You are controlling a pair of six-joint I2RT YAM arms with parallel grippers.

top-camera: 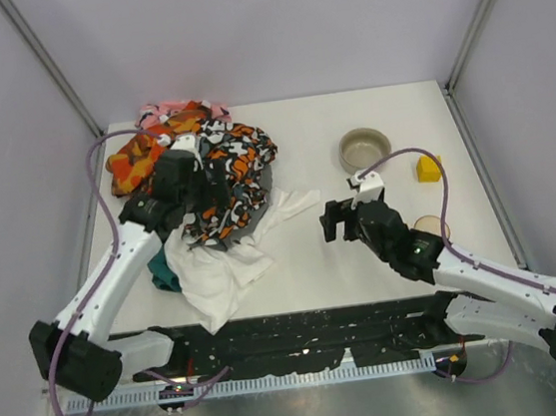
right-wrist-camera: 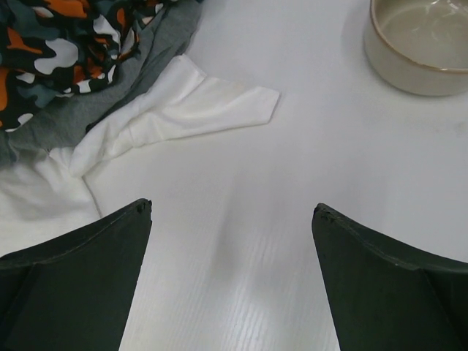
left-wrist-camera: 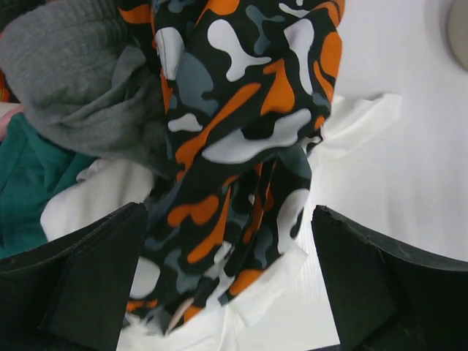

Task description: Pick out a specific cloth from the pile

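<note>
The pile (top-camera: 204,176) lies at the back left of the table. On top is an orange-black-white blotched cloth (left-wrist-camera: 241,110). The dark grey cloth (left-wrist-camera: 80,80) lies bunched under it; in the left wrist view it is up and left of my fingers. Its edge also shows in the right wrist view (right-wrist-camera: 110,102). My left gripper (left-wrist-camera: 228,219) hangs over the pile (top-camera: 200,182), open, with the blotched cloth between the fingers and nothing held. My right gripper (right-wrist-camera: 232,212) is open and empty over bare table to the right of the pile (top-camera: 338,219).
A white cloth (top-camera: 220,270) spreads from the pile toward the front, with a teal piece (top-camera: 162,273) beside it. A beige bowl (top-camera: 365,148) and a yellow block (top-camera: 428,168) stand at the back right. A round tan object (top-camera: 427,223) is partly hidden by the right arm.
</note>
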